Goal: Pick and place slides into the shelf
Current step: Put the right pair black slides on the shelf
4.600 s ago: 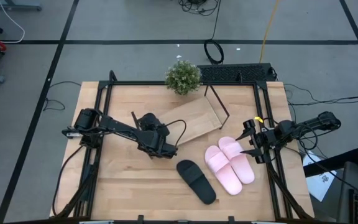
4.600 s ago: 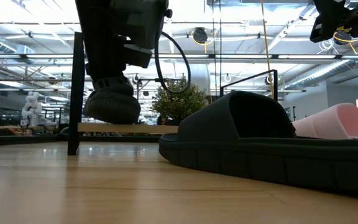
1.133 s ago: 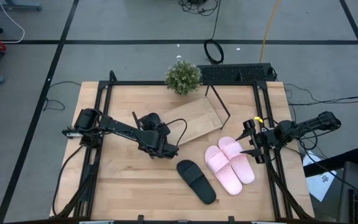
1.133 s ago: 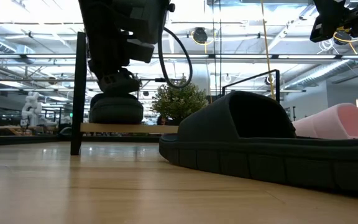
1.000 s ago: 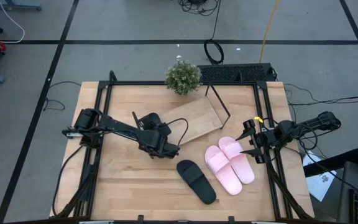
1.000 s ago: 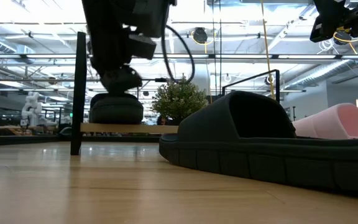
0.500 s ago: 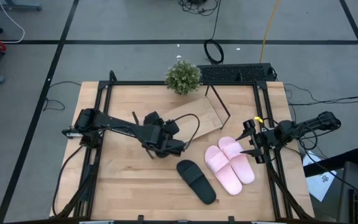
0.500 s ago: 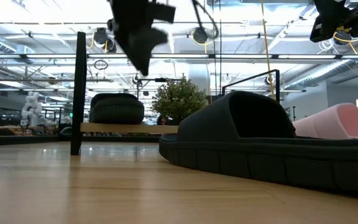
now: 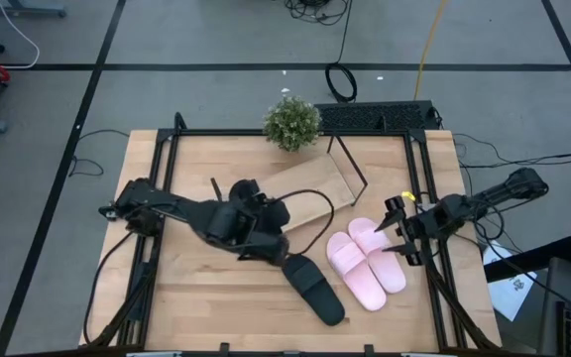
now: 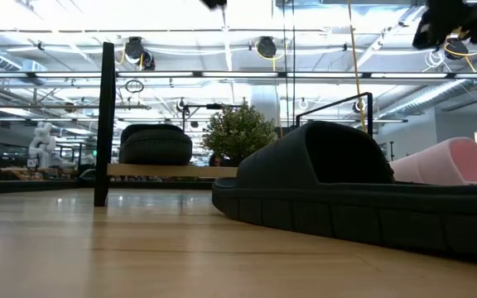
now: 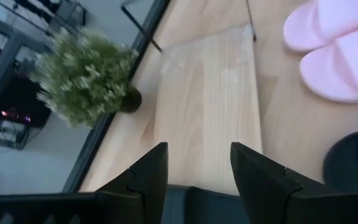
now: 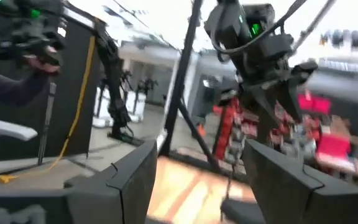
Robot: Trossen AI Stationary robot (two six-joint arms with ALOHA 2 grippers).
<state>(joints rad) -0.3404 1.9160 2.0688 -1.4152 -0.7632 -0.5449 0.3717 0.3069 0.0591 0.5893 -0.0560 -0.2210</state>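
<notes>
Black matte slide sandal (image 10: pixel 156 142) sits on the slanted light-wood shelf (image 9: pixel 305 193). Beside that shelf lie a second black slide (image 9: pixel 313 289) and the pale pink pair (image 9: pixel 367 261). Left hand (image 11: pixel 194 177) gapes empty; next, pull back. Right hand (image 12: pixel 194 186) is wide, empty.
</notes>
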